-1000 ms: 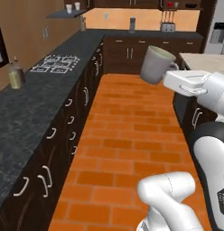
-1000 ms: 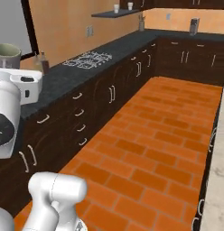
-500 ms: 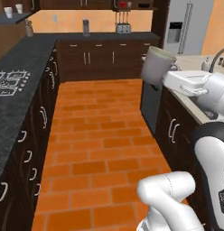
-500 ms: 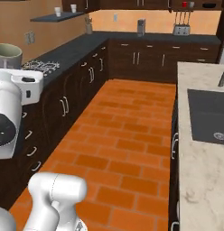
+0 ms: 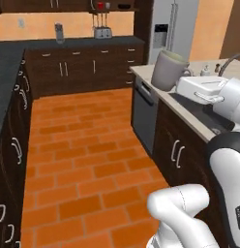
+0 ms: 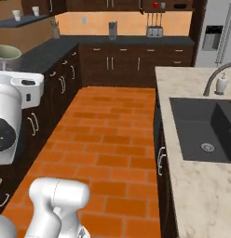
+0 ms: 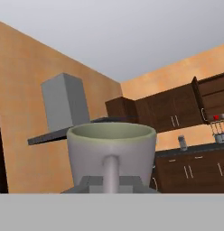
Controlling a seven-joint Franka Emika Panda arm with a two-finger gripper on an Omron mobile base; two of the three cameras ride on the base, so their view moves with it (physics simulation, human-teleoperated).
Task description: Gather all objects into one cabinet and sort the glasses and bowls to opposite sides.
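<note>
Your gripper (image 7: 111, 189) fingers clamped tight on the handle of an off-white mug (image 5: 169, 70), mug upright, carried high above the orange brick floor (image 5: 88, 160), sink counter (image 6: 196, 186) on the right, open cabinet (image 7: 212, 103) far right with a red mug (image 6: 155, 5) on its shelf

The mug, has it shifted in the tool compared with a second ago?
No. The mug sits just as before at the white hand's front in the left base view; the kitchen swept past because the base turned.

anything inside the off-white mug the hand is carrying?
Off-white mug sits upright in the hand, shut on its handle. The views show the rim and a pale green upper inner wall; its bottom is hidden, so contents are unknown.
</note>
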